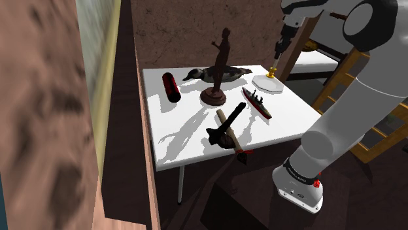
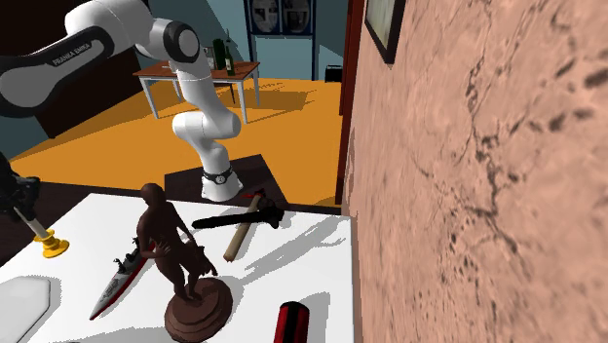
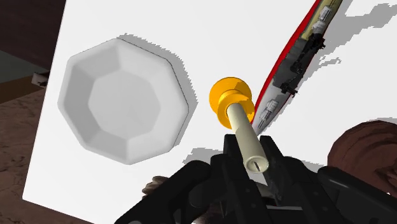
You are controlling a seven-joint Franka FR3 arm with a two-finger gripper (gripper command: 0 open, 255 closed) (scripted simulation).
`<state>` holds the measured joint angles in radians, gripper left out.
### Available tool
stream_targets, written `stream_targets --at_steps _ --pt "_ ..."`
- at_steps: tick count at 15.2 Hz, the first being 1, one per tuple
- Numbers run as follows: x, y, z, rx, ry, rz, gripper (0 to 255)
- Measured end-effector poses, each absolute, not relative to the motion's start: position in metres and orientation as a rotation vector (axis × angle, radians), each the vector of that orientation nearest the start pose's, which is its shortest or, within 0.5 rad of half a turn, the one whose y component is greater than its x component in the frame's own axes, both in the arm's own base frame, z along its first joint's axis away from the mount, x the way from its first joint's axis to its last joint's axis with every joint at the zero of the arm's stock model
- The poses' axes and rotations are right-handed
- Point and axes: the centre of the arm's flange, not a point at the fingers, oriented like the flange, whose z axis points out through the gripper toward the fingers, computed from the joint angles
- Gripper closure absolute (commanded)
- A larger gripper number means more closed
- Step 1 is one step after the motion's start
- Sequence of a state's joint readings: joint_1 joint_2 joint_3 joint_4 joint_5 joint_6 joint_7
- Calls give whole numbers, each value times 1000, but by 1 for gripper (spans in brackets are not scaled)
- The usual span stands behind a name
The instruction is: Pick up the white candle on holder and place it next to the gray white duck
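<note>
Gripper (image 3: pixel 254 160) holds the white candle (image 3: pixel 245 135) on its yellow holder, held up above the table (image 1: pixel 176 114) near the octagonal dish (image 3: pixel 124 102). Clamped or loose? Clamped. The duck (image 1: pixel 196 74) sits behind the dark statue in the shoulder view. By my read, the lift is done, the carry not yet.

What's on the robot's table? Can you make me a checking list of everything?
Surface: white table, partly shadowed.
Job's things: pale candle in yellow holder, held up near a white octagonal dish; duck behind the dark statue in the shoulder view.
Clutter: red cylinder, model ship, two crossed tools.
Gripper: black gripper holding the candle.
Cables: nothing seen.
Surroundings: mottled brown wall, orange floor.
</note>
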<state>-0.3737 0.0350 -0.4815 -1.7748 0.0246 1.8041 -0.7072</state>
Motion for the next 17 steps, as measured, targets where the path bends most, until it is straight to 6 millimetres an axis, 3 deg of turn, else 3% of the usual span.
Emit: stream_targets --at_steps 17 --pt "379 -430 439 -3126 240 -7 255"
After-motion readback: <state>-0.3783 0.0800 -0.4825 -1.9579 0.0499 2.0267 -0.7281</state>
